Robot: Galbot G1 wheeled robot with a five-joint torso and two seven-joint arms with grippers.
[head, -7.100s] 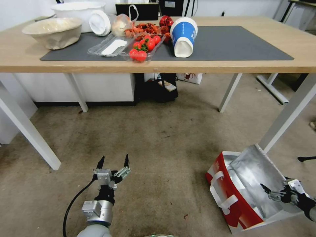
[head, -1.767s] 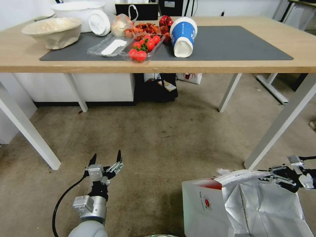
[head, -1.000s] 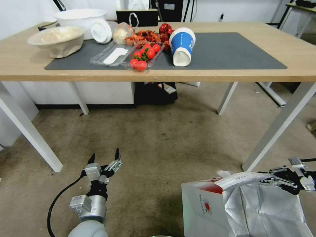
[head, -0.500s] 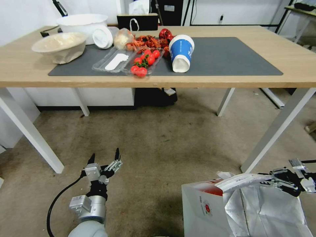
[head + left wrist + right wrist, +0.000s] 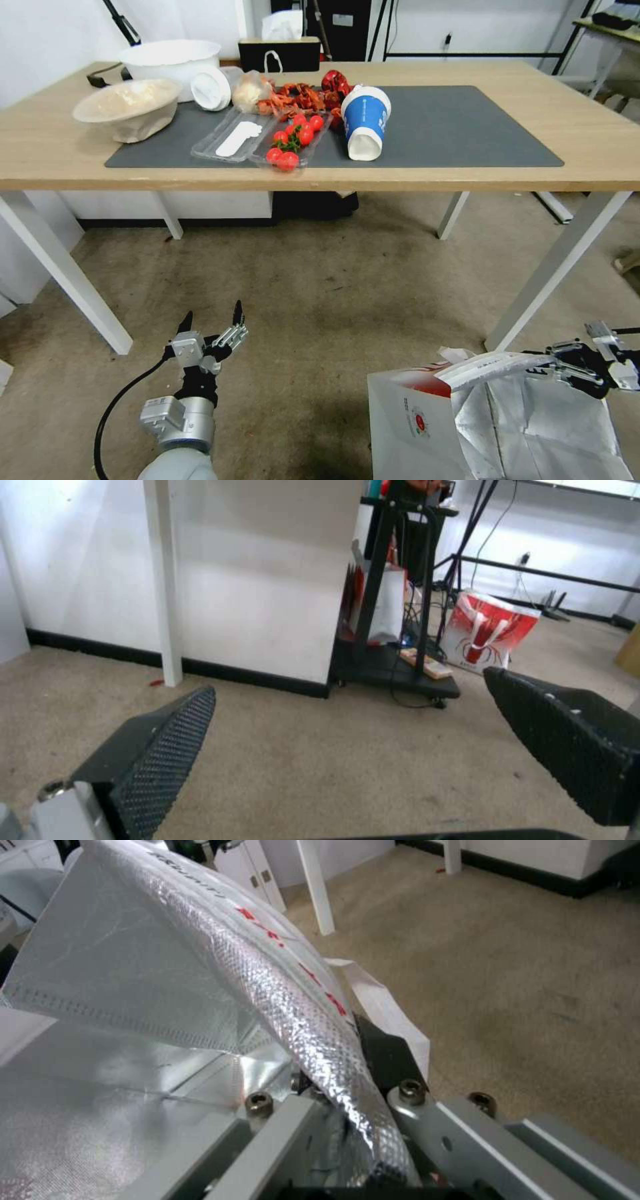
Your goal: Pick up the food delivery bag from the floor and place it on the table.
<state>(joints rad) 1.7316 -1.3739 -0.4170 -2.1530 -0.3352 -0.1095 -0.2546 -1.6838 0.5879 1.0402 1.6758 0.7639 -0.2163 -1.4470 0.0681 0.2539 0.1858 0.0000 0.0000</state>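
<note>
Now the right gripper (image 5: 557,363) clamps the crinkled foil-lined rim of the boxy white-and-red food delivery bag (image 5: 427,427), hanging beneath it above the matte grey-brown floor (image 5: 333,280); the left gripper (image 5: 210,320) gapes empty.

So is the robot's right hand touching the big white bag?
Touching. In the right wrist view, the right gripper's fingers are shut on the foil-lined rim of the food delivery bag. The head view shows the same pinch at the bag's top edge.
</note>
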